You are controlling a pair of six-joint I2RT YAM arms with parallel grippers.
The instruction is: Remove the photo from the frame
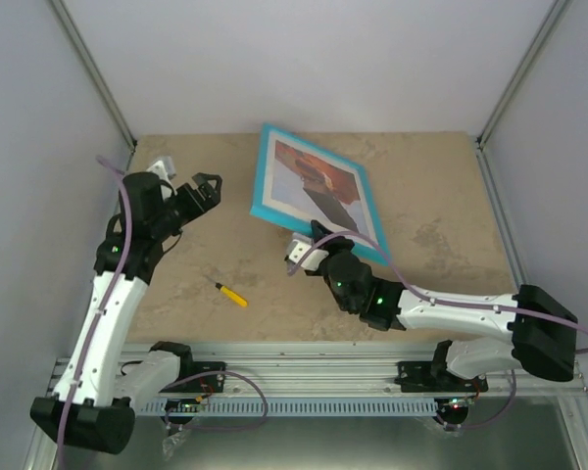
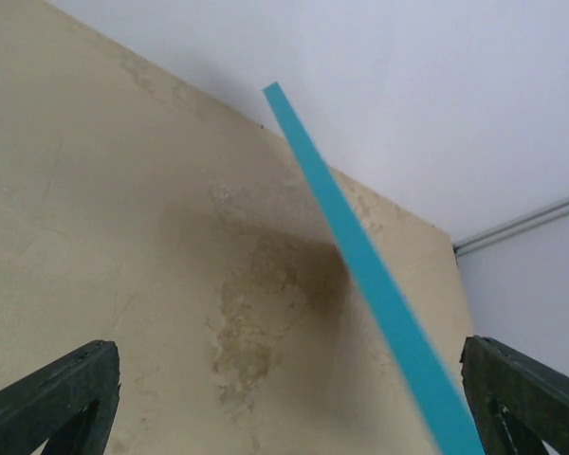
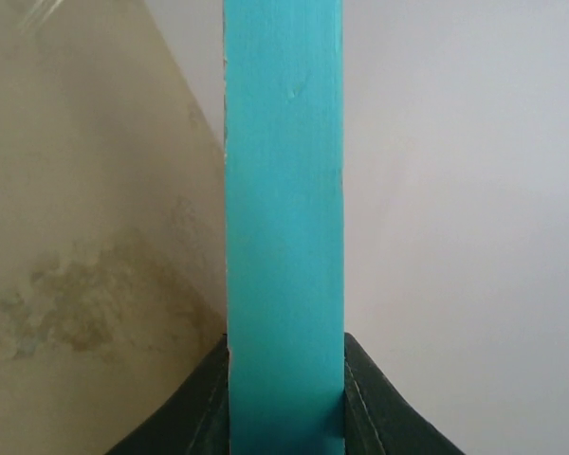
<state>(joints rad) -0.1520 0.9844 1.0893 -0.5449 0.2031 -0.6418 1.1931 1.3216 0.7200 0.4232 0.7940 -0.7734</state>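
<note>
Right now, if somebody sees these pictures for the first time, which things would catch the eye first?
The turquoise frame with the orange-red photo inside stands out at the far middle of the table; the right fingers clamp its near edge, and it seems raised. The left fingers hang open to its left, touching nothing. A small yellow screwdriver lies nearer the arm bases.
</note>
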